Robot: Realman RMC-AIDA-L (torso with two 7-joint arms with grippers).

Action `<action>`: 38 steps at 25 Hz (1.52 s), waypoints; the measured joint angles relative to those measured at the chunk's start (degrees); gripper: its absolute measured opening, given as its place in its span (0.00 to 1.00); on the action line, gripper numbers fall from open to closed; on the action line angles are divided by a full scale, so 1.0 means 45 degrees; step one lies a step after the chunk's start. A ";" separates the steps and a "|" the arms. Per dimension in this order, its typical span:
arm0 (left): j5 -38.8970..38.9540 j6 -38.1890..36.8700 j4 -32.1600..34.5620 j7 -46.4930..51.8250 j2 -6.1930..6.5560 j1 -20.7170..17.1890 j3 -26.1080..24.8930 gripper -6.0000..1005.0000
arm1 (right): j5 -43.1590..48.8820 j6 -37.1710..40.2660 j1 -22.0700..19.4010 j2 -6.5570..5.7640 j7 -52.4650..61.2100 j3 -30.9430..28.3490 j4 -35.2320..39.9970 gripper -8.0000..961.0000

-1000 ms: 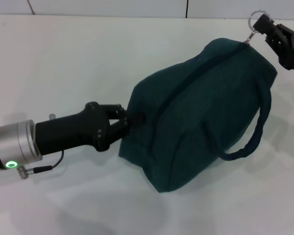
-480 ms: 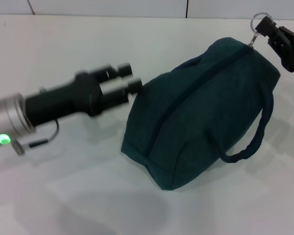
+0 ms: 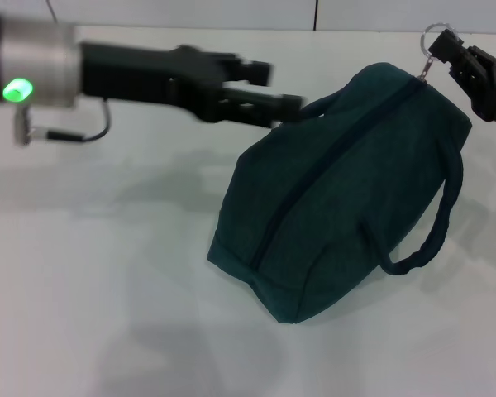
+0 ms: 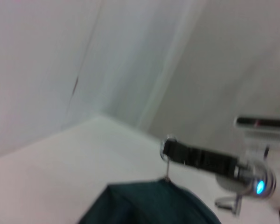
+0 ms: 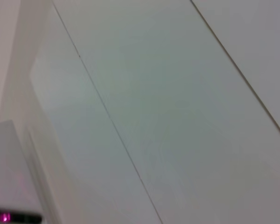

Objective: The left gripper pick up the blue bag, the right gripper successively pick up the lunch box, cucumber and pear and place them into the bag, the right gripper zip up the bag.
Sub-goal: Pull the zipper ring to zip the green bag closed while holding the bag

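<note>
The blue bag (image 3: 339, 190) lies on the white table with its zipper closed along the top, one loop handle hanging off its near right side. My left gripper (image 3: 269, 87) hovers open above the bag's left end, clear of the fabric, with nothing between its fingers. At the far right, my right gripper (image 3: 448, 50) is shut on the ring zipper pull (image 3: 434, 37) at the bag's raised far corner. The left wrist view shows the bag's top (image 4: 144, 205) and the right gripper (image 4: 169, 147) holding the ring above it. The lunch box, cucumber and pear are out of view.
The white table (image 3: 107, 273) spreads to the left and front of the bag. A pale panelled wall (image 3: 190, 12) runs along the back. The right wrist view shows wall panels and part of a device with a pink light.
My left gripper let go of the bag's left end, opened, and rose up and back. The bag's left end settled slightly. The right gripper stayed on the zipper ring.
</note>
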State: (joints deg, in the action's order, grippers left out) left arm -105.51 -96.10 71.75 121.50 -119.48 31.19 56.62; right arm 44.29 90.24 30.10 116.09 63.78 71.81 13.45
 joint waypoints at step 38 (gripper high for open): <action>-0.3766 0.1628 0.4864 0.7027 -0.0042 0.0902 0.5634 0.88 | 0.0001 -0.0475 0.0226 0.0022 0.0025 0.0037 0.0000 0.01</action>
State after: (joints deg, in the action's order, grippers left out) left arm -122.46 -88.78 93.64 153.13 -119.67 35.24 81.98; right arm 44.29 88.10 31.11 116.19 63.90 71.98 13.44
